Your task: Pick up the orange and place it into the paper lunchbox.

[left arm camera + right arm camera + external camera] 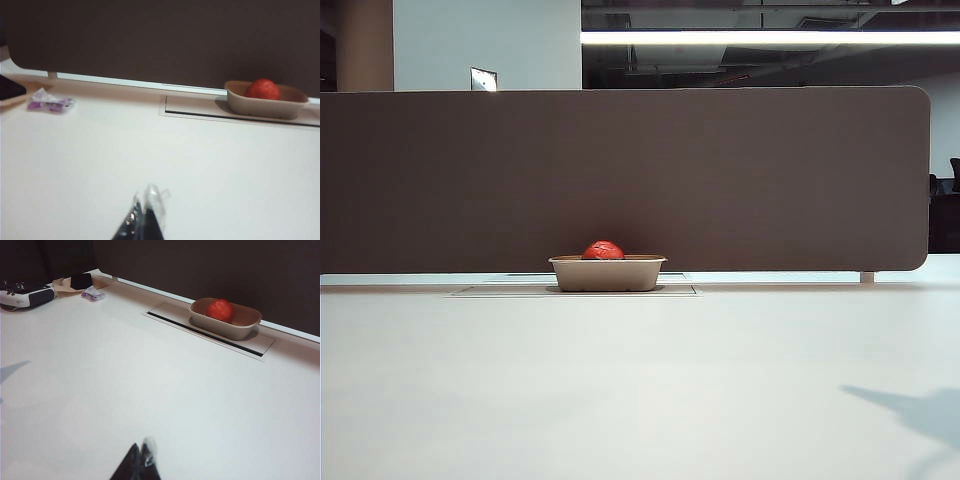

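The round reddish-orange wrinkled orange (603, 250) sits inside the shallow beige paper lunchbox (607, 274) at the white worktop's (620, 380) far edge. My left tool (145, 220) and right tool (140, 465) hang well apart from it, tips together, empty.

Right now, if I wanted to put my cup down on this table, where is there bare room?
Most of the white table is bare, from the paper lunchbox holding the orange forward to both shut hands, left hand and right hand. It is crowded only at the far corner: purple wrapper, controller.
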`<state>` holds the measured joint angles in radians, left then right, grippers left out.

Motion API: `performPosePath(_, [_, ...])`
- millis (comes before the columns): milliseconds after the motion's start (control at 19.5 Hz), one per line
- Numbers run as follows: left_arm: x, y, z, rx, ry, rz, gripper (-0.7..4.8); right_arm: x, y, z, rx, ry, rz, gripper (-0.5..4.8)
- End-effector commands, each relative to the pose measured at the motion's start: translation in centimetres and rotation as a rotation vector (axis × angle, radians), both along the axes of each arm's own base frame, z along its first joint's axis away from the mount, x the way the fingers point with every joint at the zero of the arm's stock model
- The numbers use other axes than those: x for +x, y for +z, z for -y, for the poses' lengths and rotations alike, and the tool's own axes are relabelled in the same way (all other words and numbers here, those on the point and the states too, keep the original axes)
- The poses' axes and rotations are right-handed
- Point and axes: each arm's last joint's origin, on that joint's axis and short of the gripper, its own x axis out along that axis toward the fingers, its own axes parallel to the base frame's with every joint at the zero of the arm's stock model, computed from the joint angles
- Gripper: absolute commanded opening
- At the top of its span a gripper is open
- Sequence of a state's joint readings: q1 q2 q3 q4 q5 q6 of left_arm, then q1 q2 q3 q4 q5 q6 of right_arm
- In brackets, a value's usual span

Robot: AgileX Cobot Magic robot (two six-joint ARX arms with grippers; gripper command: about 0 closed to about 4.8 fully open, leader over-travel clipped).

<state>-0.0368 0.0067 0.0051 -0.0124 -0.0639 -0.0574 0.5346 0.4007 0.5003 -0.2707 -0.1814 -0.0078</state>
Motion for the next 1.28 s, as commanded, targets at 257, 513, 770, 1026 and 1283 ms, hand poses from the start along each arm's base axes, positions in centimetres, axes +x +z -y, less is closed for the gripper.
performPosePath(257, [0.0, 0.1, 0.0, 0.095, -0.019, 0.008, -0.07, 0.0, 0.3, 0.0, 0.012, -0.001, 0.012, -0.05])
performPosePath(513, [0.0, 0.0, 0.0, 0.095, -0.014, 0.006, -0.04, 0.0, 0.3, 0.0, 0.012, -0.001, 0.012, -0.05])
performPosePath(770, [0.0, 0.0, 0.0, 0.094, -0.015, 0.006, -0.04, 0.0, 0.3, 0.0, 0.012, -0.001, 0.012, -0.05])
performPosePath(1026, [0.0, 0.0, 0.0, 0.094, -0.015, 0.006, -0.04, -0.1, -0.6, 0.2, 0.01, -0.009, 0.008, -0.05])
performPosePath(1283, [0.0, 0.0, 0.0, 0.095, -0.015, 0.006, -0.04, 0.3, -2.8, 1.4, 0.018, -0.117, 0.022, -0.05])
